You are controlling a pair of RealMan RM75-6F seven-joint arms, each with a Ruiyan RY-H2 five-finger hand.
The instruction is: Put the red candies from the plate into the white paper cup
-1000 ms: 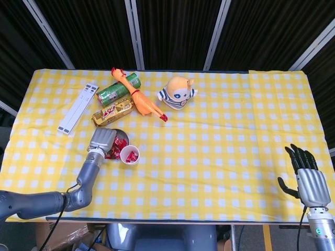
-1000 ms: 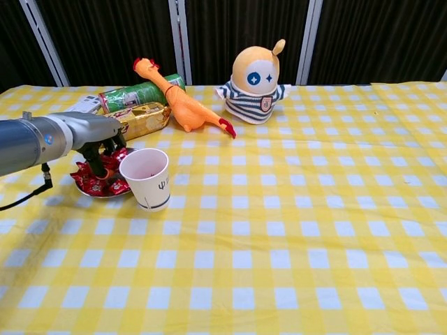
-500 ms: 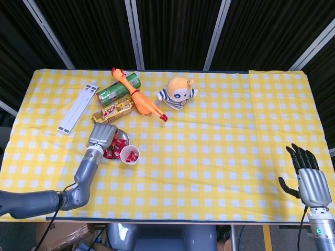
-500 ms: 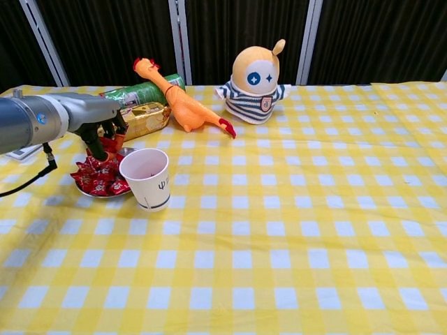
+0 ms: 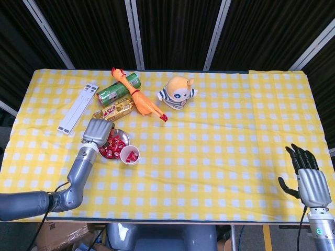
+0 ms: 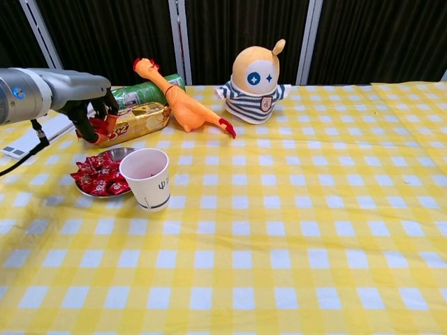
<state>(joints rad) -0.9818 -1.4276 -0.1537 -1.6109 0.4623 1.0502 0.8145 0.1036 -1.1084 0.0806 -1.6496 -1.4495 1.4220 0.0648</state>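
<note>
Left hand (image 6: 94,115) is raised above the plate (image 6: 124,151), fingers curled around a red candy (image 6: 100,126) that shows between them in the chest view. From the head view the hand's back hides the grip, so the hold is read from the chest view alone.

Cup (image 6: 147,179) stands upright just right of and below the hand, touching or nearly touching the plate's right edge. Head view shows red candy (image 5: 131,156) already inside the cup; how many pieces, cannot tell.

Candies left on the plate: a heap (image 6: 98,174) below the hand and to its near side, covering most of the left half of the dish. Several pieces at least.

Judgement: task partly done. Some candy delivered, one piece in transit, the bulk of the heap not yet moved. The held piece needs carrying rightward over the cup's mouth before release.

Right hand (image 5: 310,179) is far to the right at the table's near edge, well apart from everything, fingers spread and holding nothing.
</note>
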